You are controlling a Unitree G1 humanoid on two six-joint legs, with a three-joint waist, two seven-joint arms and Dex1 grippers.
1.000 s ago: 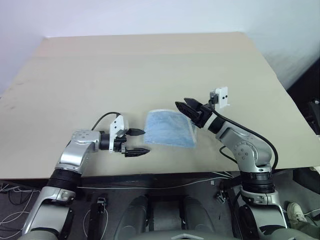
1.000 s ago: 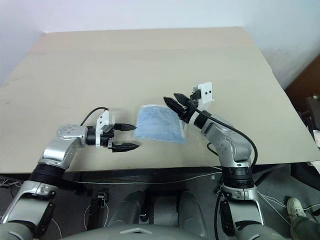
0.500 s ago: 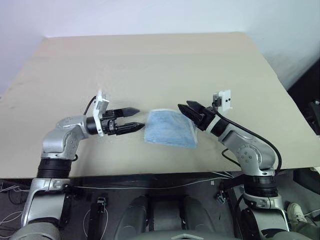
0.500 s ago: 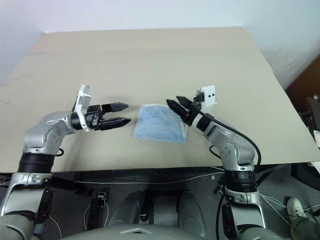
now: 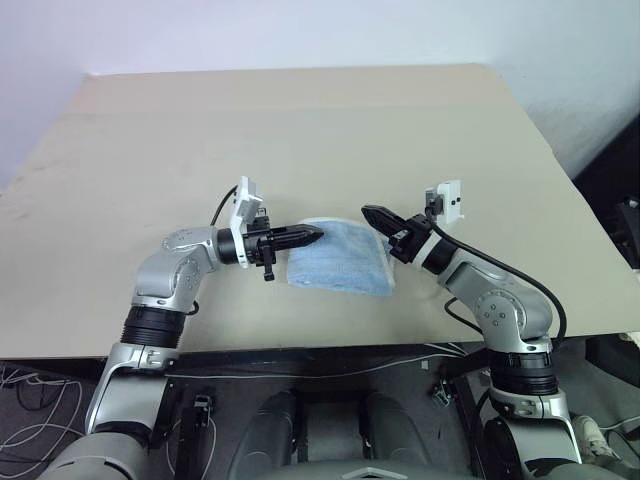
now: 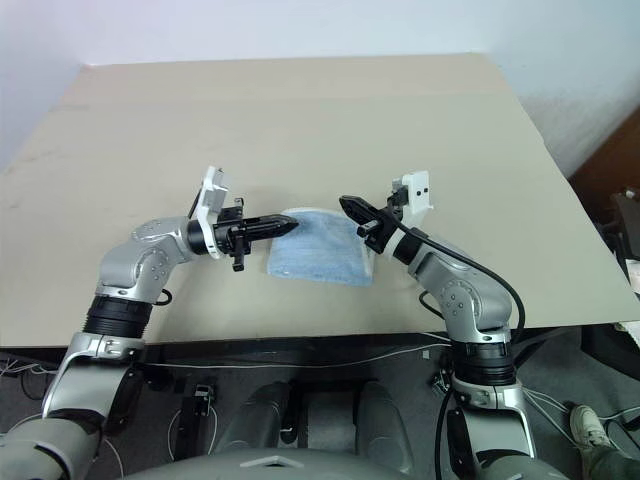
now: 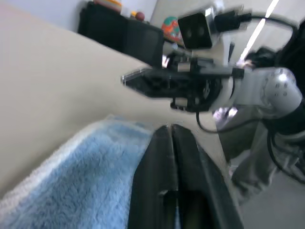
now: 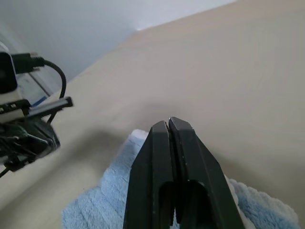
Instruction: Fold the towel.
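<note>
Both arms are silver-grey metal with black ribbed joints; each carries tapered black fingers (image 5: 300,237), a white wrist camera block (image 5: 445,200) and black cables.

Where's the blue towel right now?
The towel lies folded on the table near its front edge, between the left gripper and the right gripper, whose shut jaws point at it from either side.

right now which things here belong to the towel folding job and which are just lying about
Part of the job:
- light blue terry cloth towel, already folded small, on the table
- left gripper, fingers shut, over the towel's edge
- right gripper, fingers shut, above the towel's other side

Just there:
- beige table top
- loose cables on the floor
</note>
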